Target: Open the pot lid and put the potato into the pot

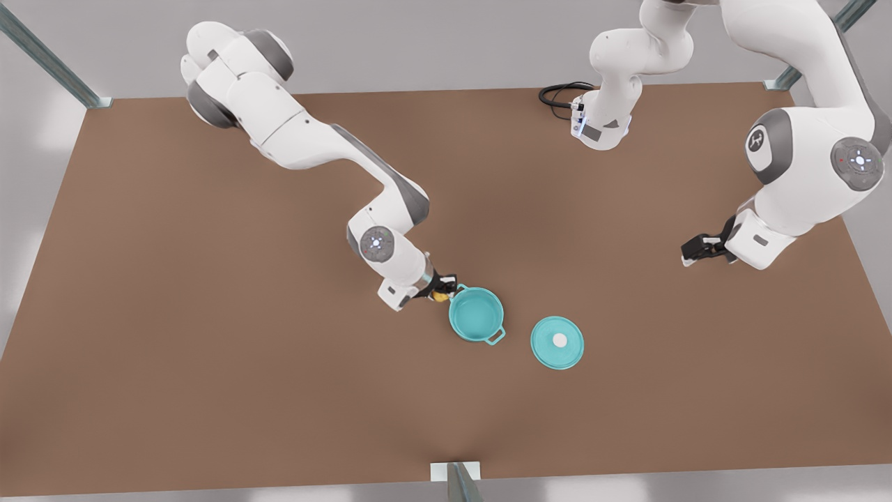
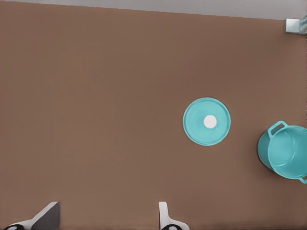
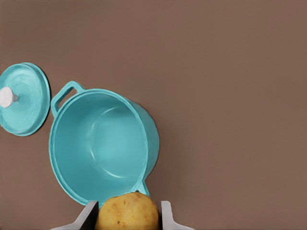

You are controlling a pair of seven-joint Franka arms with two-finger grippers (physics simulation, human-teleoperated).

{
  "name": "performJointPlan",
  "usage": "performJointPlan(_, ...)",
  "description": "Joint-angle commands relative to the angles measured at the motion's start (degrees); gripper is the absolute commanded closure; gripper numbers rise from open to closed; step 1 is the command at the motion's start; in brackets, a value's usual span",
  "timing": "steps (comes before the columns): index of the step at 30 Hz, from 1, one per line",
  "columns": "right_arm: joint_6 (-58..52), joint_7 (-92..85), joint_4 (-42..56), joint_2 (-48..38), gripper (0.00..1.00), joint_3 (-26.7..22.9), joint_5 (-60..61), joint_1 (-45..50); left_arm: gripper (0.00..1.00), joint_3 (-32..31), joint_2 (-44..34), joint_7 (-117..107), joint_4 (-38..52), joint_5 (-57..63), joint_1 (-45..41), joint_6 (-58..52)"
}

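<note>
The teal pot (image 1: pixel 476 314) stands open on the brown table, with nothing inside it (image 3: pixel 103 143). Its lid (image 1: pixel 557 341), a flat teal disc with a white knob, lies flat on the table just to the pot's right in the front view. My right gripper (image 1: pixel 439 287) hovers at the pot's rim on the front view's left, shut on the yellow-orange potato (image 3: pixel 127 211) between its fingers (image 3: pixel 88 215). Far off at the front view's right, my left gripper (image 1: pixel 700 249) waits open above the table. Its wrist view looks down on the lid (image 2: pixel 206 121) and the pot (image 2: pixel 288 153).
A black cable (image 1: pixel 561 94) loops at the table's far edge by the base of one arm. Metal frame posts (image 1: pixel 456 481) stand at the table's edges. Bare brown tabletop (image 1: pixel 209 348) surrounds the pot and lid.
</note>
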Motion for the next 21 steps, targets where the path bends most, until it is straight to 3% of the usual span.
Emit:
performJointPlan(1, 0.2, 14.8, 4.0, 2.9, 0.53, -0.1, -0.8, 1.2, 0.00, 0.0, 0.0, 4.2, 0.0, -0.1, 0.5, -0.5)
performJointPlan(4, 3.7, 14.9, 10.7, 8.6, 0.54, -0.4, -0.9, 3.4, 0.00, 0.0, 0.0, 4.2, 0.0, -0.1, 0.5, -0.5)
performJointPlan(12, 10.5, 14.9, 17.0, 15.3, 0.54, -1.9, -1.0, 6.6, 0.00, -0.1, 0.7, 0.6, 0.0, 0.3, -1.6, 2.8)
performJointPlan(13, 10.6, 14.8, 17.0, 15.3, 0.45, -2.0, -1.0, 6.6, 0.00, -0.2, 0.7, 0.4, 0.0, 0.3, -1.8, 2.7)
performJointPlan(14, 10.6, 14.8, 17.3, 15.3, 0.20, -3.0, -0.9, 6.8, 0.00, -0.3, 0.7, 0.2, 0.0, 0.3, -1.8, 2.7)
performJointPlan(15, 10.6, 14.8, 17.3, 15.2, 0.04, -3.8, -0.9, 7.4, 0.00, -0.2, 0.7, 0.2, 0.0, 0.1, -1.7, 2.7)
performJointPlan(17, 9.8, 14.8, 17.2, 14.8, 0.00, -3.8, -0.9, 7.4, 0.00, -0.2, 0.8, 0.4, 0.0, 0.4, -1.8, 2.5)
performJointPlan(18, 7.4, 14.8, 17.2, 13.1, 0.00, -3.9, -0.6, 7.3, 0.00, -0.2, 0.8, 0.6, 0.0, 0.4, -1.8, 2.5)
performJointPlan(20, -24.6, 12.7, 16.3, 0.8, 0.00, -11.8, -1.2, 6.5, 0.00, -0.2, 0.8, 0.6, 0.0, 0.5, -1.8, 2.5)
performJointPlan(21, -35.7, 3.3, 15.6, -3.6, 0.00, -14.3, -1.1, 2.7, 0.00, -0.2, 0.8, 0.5, 0.0, 0.6, -1.8, 2.5)
